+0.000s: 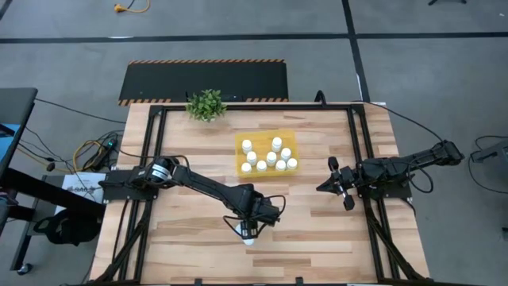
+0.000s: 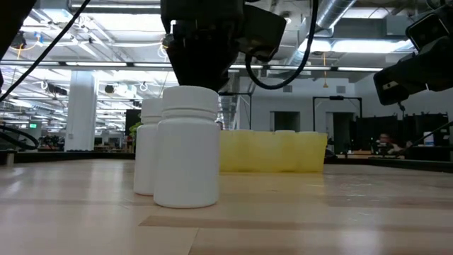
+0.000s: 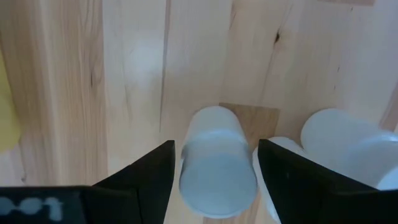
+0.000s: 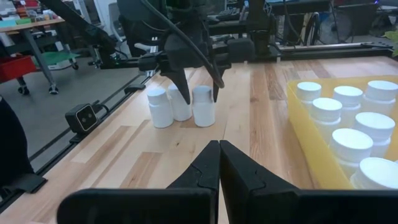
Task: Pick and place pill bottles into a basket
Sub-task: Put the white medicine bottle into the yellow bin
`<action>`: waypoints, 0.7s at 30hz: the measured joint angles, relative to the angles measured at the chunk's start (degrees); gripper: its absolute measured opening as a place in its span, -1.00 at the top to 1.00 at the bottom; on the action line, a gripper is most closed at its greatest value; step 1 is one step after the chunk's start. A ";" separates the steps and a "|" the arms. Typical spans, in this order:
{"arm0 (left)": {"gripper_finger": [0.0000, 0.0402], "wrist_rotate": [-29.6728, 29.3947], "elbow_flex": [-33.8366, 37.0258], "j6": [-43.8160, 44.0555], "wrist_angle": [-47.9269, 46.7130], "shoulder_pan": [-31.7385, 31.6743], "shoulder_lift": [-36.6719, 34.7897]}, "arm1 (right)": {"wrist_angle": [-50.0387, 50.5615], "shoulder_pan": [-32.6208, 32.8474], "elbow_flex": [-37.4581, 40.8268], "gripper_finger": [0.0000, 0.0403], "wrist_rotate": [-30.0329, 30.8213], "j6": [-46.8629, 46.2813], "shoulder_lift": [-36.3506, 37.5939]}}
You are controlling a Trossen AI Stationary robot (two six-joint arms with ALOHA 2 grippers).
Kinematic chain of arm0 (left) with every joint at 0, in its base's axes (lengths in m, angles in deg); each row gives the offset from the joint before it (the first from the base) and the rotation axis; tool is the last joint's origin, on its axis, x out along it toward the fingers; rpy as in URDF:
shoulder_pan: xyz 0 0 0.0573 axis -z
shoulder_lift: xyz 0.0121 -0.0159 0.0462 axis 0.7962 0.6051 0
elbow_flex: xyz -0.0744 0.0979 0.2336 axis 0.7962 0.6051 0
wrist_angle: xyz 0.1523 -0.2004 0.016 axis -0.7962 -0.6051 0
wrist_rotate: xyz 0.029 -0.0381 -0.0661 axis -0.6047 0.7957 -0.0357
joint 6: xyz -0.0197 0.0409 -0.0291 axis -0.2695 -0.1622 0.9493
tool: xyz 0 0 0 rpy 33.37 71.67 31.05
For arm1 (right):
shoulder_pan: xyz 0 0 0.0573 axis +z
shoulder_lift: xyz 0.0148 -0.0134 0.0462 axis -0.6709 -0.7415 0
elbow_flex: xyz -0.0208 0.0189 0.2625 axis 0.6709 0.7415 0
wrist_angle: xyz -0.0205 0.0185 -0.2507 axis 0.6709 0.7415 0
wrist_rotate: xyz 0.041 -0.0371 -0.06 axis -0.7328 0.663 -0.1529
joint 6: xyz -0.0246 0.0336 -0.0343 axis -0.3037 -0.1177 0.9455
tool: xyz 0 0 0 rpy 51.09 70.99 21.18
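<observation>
Left gripper (image 3: 214, 180): positioned over the near-centre of the table (image 1: 317, 230), fingers part open and lowered either side of 1 pill bottle (image 3: 217, 158); no contact of the pads with the bottle wall can be confirmed.

Target bottle: standing upright between the 2 fingers, roughly centred in the gap, its cap uppermost; in the right wrist view it is the bottle (image 4: 203, 106) framed by the descending fingers.

Neighbouring bottles: 2 more (image 4: 157, 107) are seen clustered just beside the target, 1 of them very near the outer face of a finger.

Step in hand: judged to be the grasp of the target bottle before transfer.

Good execution: the fingers are best closed evenly on the body below the cap, the bottle kept centred, so that the neighbour is not nudged over; the lift is best made straight up.

Basket (image 1: 241, 165): a yellow tray well apart from the fingers, already holding 9 bottles (image 1: 271, 159).

Right gripper (image 4: 219, 163): parked at the right side of the table, fingers pressed together, holding nothing.
</observation>
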 joint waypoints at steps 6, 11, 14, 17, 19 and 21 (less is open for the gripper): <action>-0.09 0.17 0.00 0.26 -0.70 -0.01 0.00 | 0.00 0.00 -0.02 0.99 0.00 -0.01 0.00; -0.09 0.17 0.00 0.28 -0.83 -0.01 0.00 | 0.00 0.01 -0.01 0.99 0.00 -0.01 0.00; -0.08 0.17 0.00 0.28 -0.91 -0.01 0.00 | 0.00 0.00 -0.02 0.99 -0.01 -0.01 0.00; -0.03 0.17 0.00 0.26 -1.03 -0.03 0.00 | 0.01 0.02 0.01 0.99 0.00 -0.01 0.00; 0.02 0.15 0.00 0.25 -1.03 -0.03 0.00 | 0.00 0.02 -0.01 0.99 0.00 -0.01 0.00; 0.07 0.15 0.00 0.24 -1.03 -0.03 0.00 | 0.00 0.01 -0.02 0.99 -0.01 -0.01 0.00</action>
